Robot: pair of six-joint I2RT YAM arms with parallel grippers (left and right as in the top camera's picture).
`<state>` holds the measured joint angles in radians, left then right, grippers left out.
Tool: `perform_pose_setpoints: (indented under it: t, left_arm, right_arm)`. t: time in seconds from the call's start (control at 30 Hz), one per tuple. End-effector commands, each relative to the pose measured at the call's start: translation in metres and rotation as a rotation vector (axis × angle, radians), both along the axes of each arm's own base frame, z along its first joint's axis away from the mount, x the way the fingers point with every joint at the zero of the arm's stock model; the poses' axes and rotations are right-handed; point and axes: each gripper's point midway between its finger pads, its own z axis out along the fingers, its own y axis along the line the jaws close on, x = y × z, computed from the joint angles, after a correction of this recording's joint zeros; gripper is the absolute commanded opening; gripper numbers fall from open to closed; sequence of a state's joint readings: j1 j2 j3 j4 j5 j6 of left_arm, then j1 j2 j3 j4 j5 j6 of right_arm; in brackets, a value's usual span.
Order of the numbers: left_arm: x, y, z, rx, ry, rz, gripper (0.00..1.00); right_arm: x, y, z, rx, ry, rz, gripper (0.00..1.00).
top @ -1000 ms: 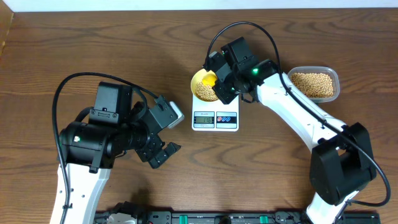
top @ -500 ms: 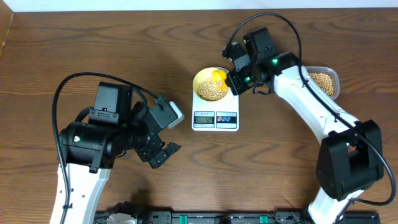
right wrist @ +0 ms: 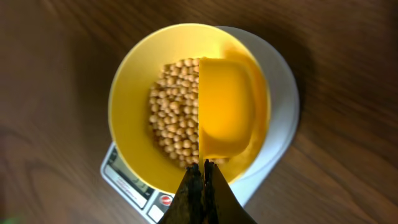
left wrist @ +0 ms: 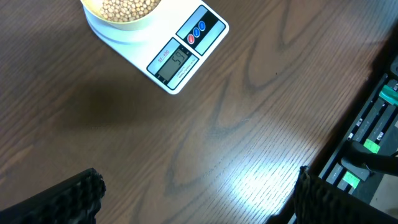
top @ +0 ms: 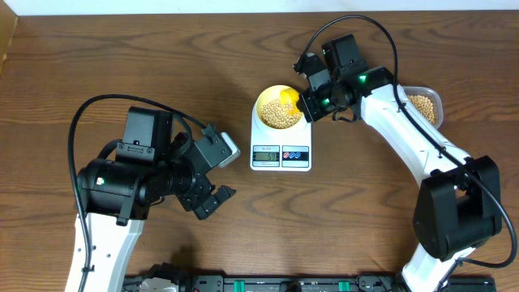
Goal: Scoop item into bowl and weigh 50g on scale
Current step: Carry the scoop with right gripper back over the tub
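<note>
Right wrist: pouring step, right pincer clenched on empty scoop over bowl; left pincer released; next, judge scale readout, 7 o'clock

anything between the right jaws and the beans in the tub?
Nothing visible. The jaws are shut on the scoop over the bowl; the tub sits beside, partly hidden under that arm itself.

A dark brown wooden table with pronounced grain is seen in every view. A pale strip is shown beyond its far edge. A black rail with green parts is seen along the near edge. A soft glare is cast on the wood.
</note>
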<state>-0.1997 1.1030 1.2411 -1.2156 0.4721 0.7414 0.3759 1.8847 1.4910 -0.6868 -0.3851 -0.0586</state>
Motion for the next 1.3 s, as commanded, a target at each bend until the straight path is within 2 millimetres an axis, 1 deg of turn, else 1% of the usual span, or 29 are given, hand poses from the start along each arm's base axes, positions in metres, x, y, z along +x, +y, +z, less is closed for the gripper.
perform_pose_setpoints:
  t: [0.0,0.2,0.4,0.53,0.57,0.63,0.73,0.77,0.93,1.13,1.2,1.23,1.27]
  left_arm:
    - [0.001,0.000,0.007,-0.001,-0.030,-0.011,0.99]
    - [0.001,0.000,0.007,-0.001,-0.030,-0.011,0.99]
    - [0.001,0.000,0.007,-0.001,-0.030,-0.011,0.99]
    - [0.001,0.000,0.007,-0.001,-0.030,-0.011,0.99]
    - [0.001,0.000,0.007,-0.001,-0.030,-0.011,0.99]
    - [0.001,0.000,0.007,-0.001,-0.030,-0.011,0.99]
    - [0.001,0.000,0.007,-0.001,-0.030,-0.011,0.99]
    - [0.001,0.000,0.007,-0.001,-0.030,-0.011,0.99]
    - [0.001,0.000,0.007,-0.001,-0.030,-0.011,0.99]
    - [0.001,0.000,0.007,-0.001,-0.030,-0.011,0.99]
    - [0.001,0.000,0.007,-0.001,-0.030,-0.011,0.99]
    - [0.001,0.000,0.007,-0.001,-0.030,-0.011,1.00]
    - [0.001,0.000,0.007,-0.001,-0.030,-0.011,0.99]
  right_arm:
    - [-0.004,0.003,0.021,0.067,-0.011,0.008,0.01]
    - [-0.006,0.000,0.048,0.121,-0.036,-0.013,0.01]
    - [-0.010,-0.007,0.073,0.215,-0.009,-0.057,0.01]
    - [-0.009,-0.018,0.090,0.285,0.005,-0.094,0.01]
    - [-0.009,-0.025,0.096,0.307,0.009,-0.109,0.01]
    - [-0.009,-0.034,0.100,0.322,0.020,-0.125,0.01]
    - [-0.009,-0.059,0.100,0.316,0.047,-0.186,0.01]
    - [-0.010,-0.070,0.099,0.312,0.063,-0.216,0.01]
    - [-0.015,-0.108,0.090,0.293,0.130,-0.310,0.01]
    - [-0.025,-0.172,0.077,0.244,0.175,-0.410,0.01]
    - [-0.029,-0.197,0.069,0.177,0.175,-0.451,0.01]
    - [-0.033,-0.212,0.063,0.115,0.172,-0.467,0.01]
    - [-0.035,-0.223,0.058,0.056,0.167,-0.472,0.01]
